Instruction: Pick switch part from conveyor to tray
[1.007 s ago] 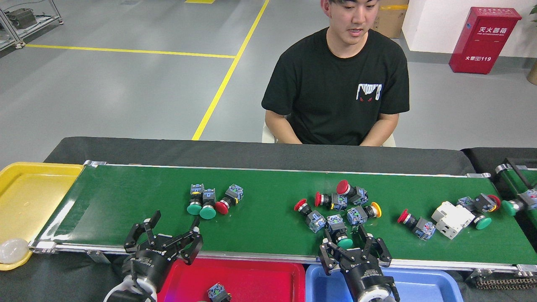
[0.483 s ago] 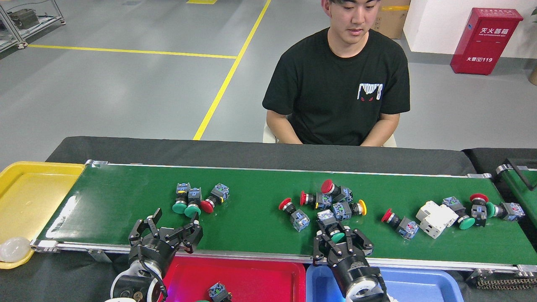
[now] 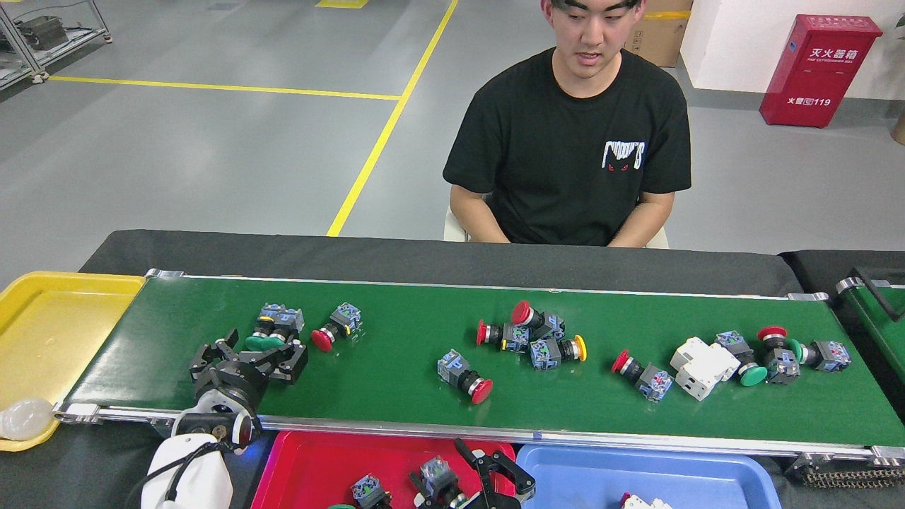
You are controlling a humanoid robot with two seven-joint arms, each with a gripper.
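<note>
Several switch parts lie on the green conveyor (image 3: pixel 396 311). A green-capped pair (image 3: pixel 272 331) lies at the left, and my left gripper (image 3: pixel 249 359) stands open just in front of it, fingers spread on either side. A red-capped part (image 3: pixel 336 326) lies beside the pair. My right gripper (image 3: pixel 472 481) is low over the red tray (image 3: pixel 311 466), open. A grey-blue switch part (image 3: pixel 436 470) sits between its spread fingers, near the left one. Another part (image 3: pixel 368 489) lies in that tray.
More parts lie mid-belt (image 3: pixel 463 375), in a cluster (image 3: pixel 534 336), and at the right beside a white block (image 3: pixel 703 357). A blue tray (image 3: pixel 707 474) is at the front right, a yellow tray (image 3: pixel 42 332) at the left. A person (image 3: pixel 573 155) sits behind the belt.
The belt carried the parts leftward. My right gripper drew back from the belt with a part to over the red tray. My left gripper moved forward onto the belt, up to the green-capped pair.
</note>
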